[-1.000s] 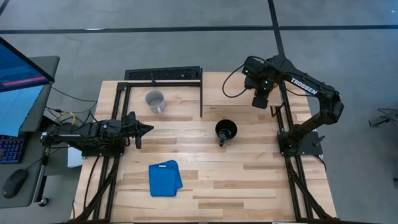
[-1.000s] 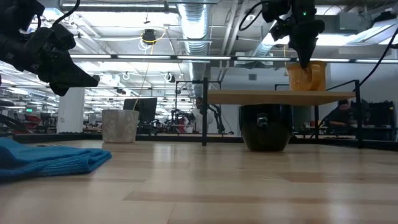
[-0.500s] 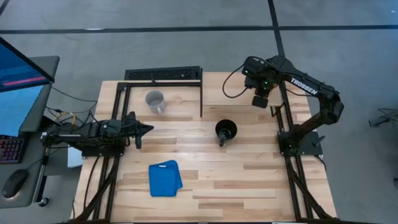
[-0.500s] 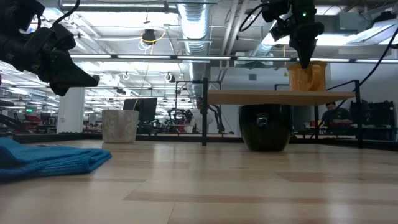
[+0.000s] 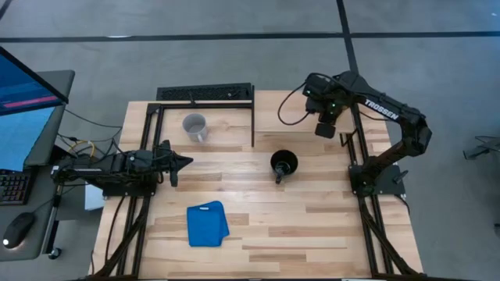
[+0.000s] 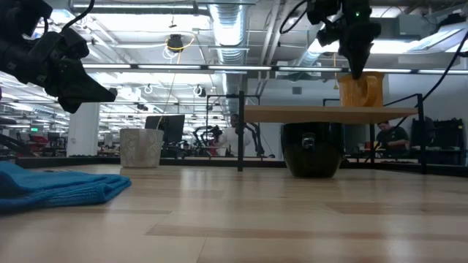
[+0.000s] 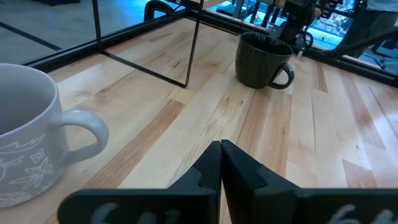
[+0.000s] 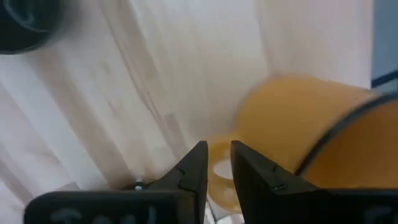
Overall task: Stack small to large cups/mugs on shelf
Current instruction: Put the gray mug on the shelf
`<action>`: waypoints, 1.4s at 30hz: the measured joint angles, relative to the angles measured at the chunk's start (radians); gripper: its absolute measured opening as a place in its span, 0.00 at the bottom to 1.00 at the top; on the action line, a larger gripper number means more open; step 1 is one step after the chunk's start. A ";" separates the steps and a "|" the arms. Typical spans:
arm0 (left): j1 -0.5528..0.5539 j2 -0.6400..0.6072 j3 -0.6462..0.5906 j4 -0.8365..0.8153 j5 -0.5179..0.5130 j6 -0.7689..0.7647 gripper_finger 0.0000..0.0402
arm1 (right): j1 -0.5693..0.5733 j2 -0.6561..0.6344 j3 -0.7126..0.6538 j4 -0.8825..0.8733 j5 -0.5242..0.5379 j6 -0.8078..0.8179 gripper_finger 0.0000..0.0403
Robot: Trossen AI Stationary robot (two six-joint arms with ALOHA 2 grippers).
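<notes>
A yellow mug [image 6: 361, 90] stands upright on the shelf [image 6: 329, 113], which is at the table's far right [image 5: 293, 109]. My right gripper [image 6: 356, 71] points down onto its top and is part open; in the high view the arm hides the mug. A black mug [image 5: 283, 164] sits on the tabletop in front of the shelf. A grey-white mug [image 5: 194, 126] stands at the far left. My left gripper [image 5: 186, 162] waits shut over the table's left side, pointing at the black mug [image 7: 261, 60]. My right gripper comes from above, fingers pointing down, and has the yellow mug's handle between its two fingers. The mug stays upright with its bottom [image 6: 361, 105] on the shelf board.
A folded blue cloth [image 5: 207, 224] lies near the table's front left. A black keyboard-like bar [image 5: 205, 93] rests at the far edge. The shelf's black frame posts [image 5: 253, 117] stand between the grey-white mug and the shelf. A desk with a monitor is left of the table.
</notes>
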 joint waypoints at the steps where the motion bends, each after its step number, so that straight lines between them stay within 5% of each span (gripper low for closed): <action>1: 0.000 0.000 0.000 0.000 0.000 0.000 0.00 | 0.011 0.000 0.000 0.000 -0.004 0.000 0.23; 7: 0.000 0.000 0.000 0.000 0.000 -0.003 0.00 | 0.106 0.000 0.002 0.056 -0.050 0.014 0.23; 15: 0.000 0.000 0.000 0.000 0.001 -0.003 0.00 | 0.200 -0.039 0.133 0.319 -0.280 0.117 0.23; 21: 0.000 0.000 0.000 0.000 0.001 -0.003 0.00 | 0.273 -0.161 0.181 0.555 -0.287 0.131 0.23; 26: 0.000 0.000 0.000 0.000 0.001 0.025 0.00 | 0.331 -0.252 0.177 0.585 -0.288 0.131 0.23; 33: 0.000 0.000 0.000 0.005 0.000 0.031 0.00 | 0.405 -0.380 0.004 0.638 -0.273 0.180 0.23; 42: 0.000 0.000 0.000 0.005 0.000 0.031 0.00 | 0.476 -0.603 -0.407 1.019 -0.232 0.280 0.23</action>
